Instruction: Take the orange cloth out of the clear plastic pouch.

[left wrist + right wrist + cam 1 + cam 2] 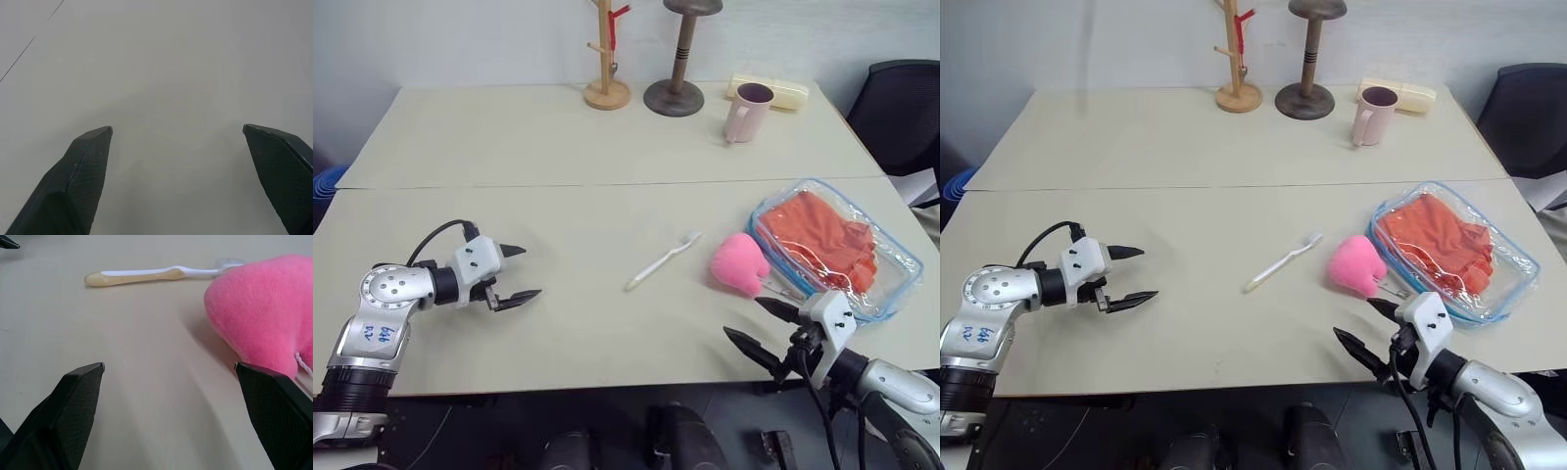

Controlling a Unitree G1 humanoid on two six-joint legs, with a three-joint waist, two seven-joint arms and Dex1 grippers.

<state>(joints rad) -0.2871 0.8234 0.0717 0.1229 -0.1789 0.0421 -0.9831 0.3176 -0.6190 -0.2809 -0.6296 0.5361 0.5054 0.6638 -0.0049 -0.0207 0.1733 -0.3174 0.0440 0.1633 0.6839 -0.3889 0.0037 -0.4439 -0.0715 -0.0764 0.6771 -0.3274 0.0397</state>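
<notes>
The clear plastic pouch [891, 257] with light blue trim lies flat at the table's right side. The orange cloth [824, 237] is folded inside it, showing through the plastic. My right gripper [759, 324] hovers open near the front edge, in front of the pouch and just short of a pink plush lump [740, 261]; nothing is between its fingers. My left gripper [520, 273] is open and empty over bare table at the left, far from the pouch. In the right wrist view the plush [266, 323] sits beside the right fingertip [274, 396].
A white toothbrush [662, 262] lies mid-table, left of the plush. At the back stand a pink mug [746, 111], a pale yellow case [781, 92], a wooden peg stand [607, 59] and a dark round-based stand [675, 69]. A black chair [901, 113] is at the right.
</notes>
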